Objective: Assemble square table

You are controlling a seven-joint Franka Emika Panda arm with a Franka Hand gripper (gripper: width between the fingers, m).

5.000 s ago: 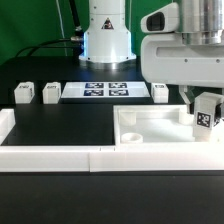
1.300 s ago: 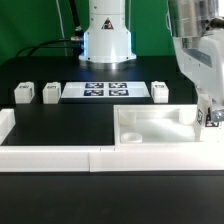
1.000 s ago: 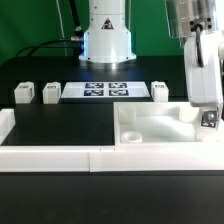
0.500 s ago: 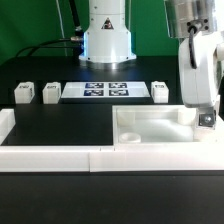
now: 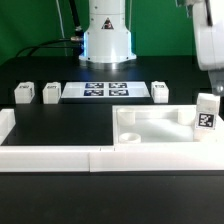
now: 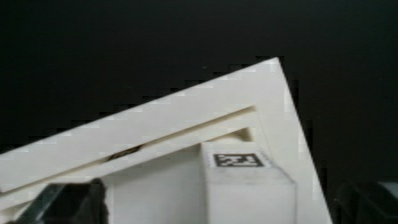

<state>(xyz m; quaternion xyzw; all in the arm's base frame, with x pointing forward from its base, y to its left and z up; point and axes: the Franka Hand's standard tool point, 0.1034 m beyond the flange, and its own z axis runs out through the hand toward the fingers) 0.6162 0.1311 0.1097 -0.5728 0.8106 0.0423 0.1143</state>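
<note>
Exterior view: a matte black table surface [image 5: 70,125] is stretching before a green backdrop [image 5: 30,20].
A large white plastic square tray-like top [image 5: 165,128] is sitting just behind the long low white border wall [image 5: 60,158]; a small white tagged block leg [image 5: 207,111] is standing upright at its corner on the exterior view's right; three loose white block legs [image 5: 24,93] are flanking the marker board [image 5: 95,90]; in the wrist view the two-finger gripper [image 6: 228,205] is hanging above that leg, dark fingers [image 6: 68,200] spread wide, gripping nothing.

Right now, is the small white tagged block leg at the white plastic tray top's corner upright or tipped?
Upright: the leg stands vertical at the tray top's corner, its tag level.
</note>
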